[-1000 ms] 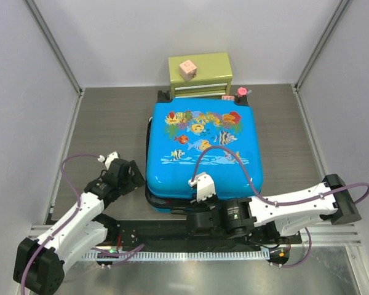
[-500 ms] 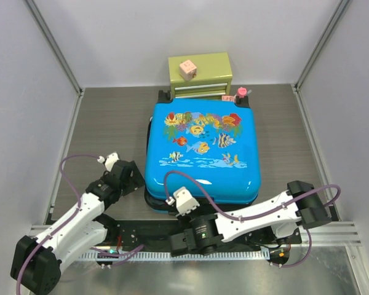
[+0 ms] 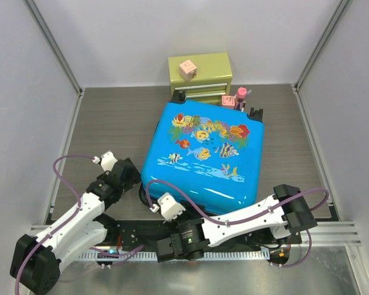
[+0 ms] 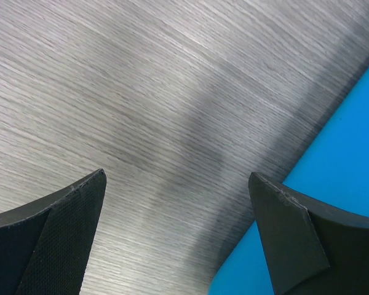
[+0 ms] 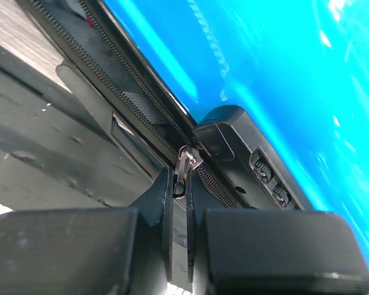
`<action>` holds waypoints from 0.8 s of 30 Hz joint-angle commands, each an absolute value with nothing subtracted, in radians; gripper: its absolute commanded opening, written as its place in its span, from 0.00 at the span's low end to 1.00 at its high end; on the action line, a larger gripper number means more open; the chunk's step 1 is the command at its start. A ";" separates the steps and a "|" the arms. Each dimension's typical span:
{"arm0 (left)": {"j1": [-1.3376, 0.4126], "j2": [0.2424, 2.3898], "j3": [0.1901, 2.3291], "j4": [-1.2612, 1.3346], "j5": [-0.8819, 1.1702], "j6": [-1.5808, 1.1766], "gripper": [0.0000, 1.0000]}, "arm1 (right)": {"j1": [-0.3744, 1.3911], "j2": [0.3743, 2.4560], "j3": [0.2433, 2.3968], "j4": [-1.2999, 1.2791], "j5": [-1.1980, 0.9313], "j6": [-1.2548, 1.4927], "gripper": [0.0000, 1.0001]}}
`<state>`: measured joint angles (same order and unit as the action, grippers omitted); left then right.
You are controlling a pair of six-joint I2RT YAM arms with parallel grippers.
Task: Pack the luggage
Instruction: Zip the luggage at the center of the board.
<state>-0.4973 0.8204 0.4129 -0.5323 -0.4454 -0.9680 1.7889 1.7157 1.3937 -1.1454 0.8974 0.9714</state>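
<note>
Change noted: over the last sec the R arm has swept from mid near edge toward the L near corner of the luggage (image 3: 203, 157), and the case has swung with it. It sat square to the table before; it now lies skewed, far end shifted R, wheels close to the green drawer chest (image 3: 200, 67). Right gripper (image 5: 180, 184) is clamped on the zipper pull (image 5: 187, 161), just beside the black lock housing (image 5: 234, 138); zip teeth visible both sides of it. Left gripper (image 4: 177, 178) stands wide, holding nothing, low over bare table just beside the case's L flank, not touching. Assessment: lid down, zipping under way, not yet complete; the drag is turning the case as well as running the slider, so the L arm prob. needs to brace the shell. Surface: grey wood-grain table (image 3: 111, 123), luggage approx. centre, chest at far edge w/ pink cube (image 3: 187, 69) on top and a small pink item (image 3: 241, 93) beside it. Room: plain pale walls on three sides.
</note>
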 commanded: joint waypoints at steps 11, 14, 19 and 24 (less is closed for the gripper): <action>-0.555 0.824 0.534 -0.552 -0.307 -0.858 1.00 | 1.813 1.484 1.341 -0.511 0.857 0.887 0.25; -0.494 0.809 0.604 -0.613 -0.322 -0.819 1.00 | 1.824 1.408 1.289 -0.491 0.781 0.870 0.36; -0.355 0.790 0.699 -0.669 -0.287 -0.738 1.00 | 1.838 1.325 1.227 -0.479 0.712 0.870 0.44; -0.328 0.744 0.797 -0.758 -0.324 -0.674 1.00 | 1.848 1.243 1.192 -0.501 0.823 0.893 0.45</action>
<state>-0.3359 0.7883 0.7147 -0.6720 -0.3233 -0.7567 1.8400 1.2949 1.2327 -0.5331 0.7246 0.8700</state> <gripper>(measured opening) 0.996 0.449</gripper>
